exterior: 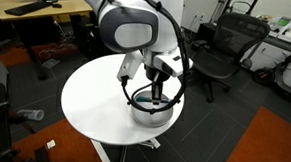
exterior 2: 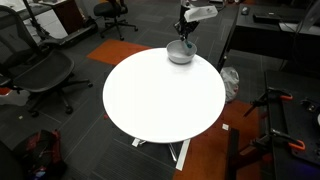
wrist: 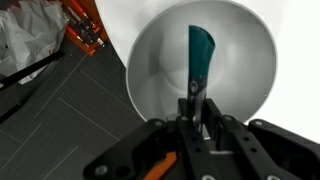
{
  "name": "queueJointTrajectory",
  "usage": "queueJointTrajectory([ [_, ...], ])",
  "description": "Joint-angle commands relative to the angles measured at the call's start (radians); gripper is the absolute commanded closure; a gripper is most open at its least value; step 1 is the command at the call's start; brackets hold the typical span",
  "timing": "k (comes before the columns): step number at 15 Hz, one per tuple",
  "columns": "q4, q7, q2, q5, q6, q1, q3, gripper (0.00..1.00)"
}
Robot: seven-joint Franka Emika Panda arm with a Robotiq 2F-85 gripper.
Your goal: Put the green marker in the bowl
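Observation:
The grey-white bowl fills the wrist view and stands near the edge of the round white table in both exterior views. The green marker, teal with a darker end, hangs over the bowl's hollow, and its near end sits between my fingers. My gripper is opening to let go of that end and hovers just above the bowl.
The round white table stands on dark carpet with an orange patch. Office chairs, desks and a white plastic bag on the floor surround it. The bowl is close to the table's edge.

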Motion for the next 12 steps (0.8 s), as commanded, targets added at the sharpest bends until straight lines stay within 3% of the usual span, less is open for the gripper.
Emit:
queueJointTrajectory([
  [1, 0.062, 0.02, 0.039, 0.031, -0.032, 0.004, -0.003, 0.49],
  [7, 0.068, -0.029, 0.018, 0.066, -0.044, -0.017, 0.017, 0.05],
  [8, 0.064, -0.034, 0.011, 0.066, -0.042, -0.017, 0.017, 0.0],
  [12, 0.043, -0.05, -0.017, 0.066, -0.039, -0.02, 0.019, 0.0],
])
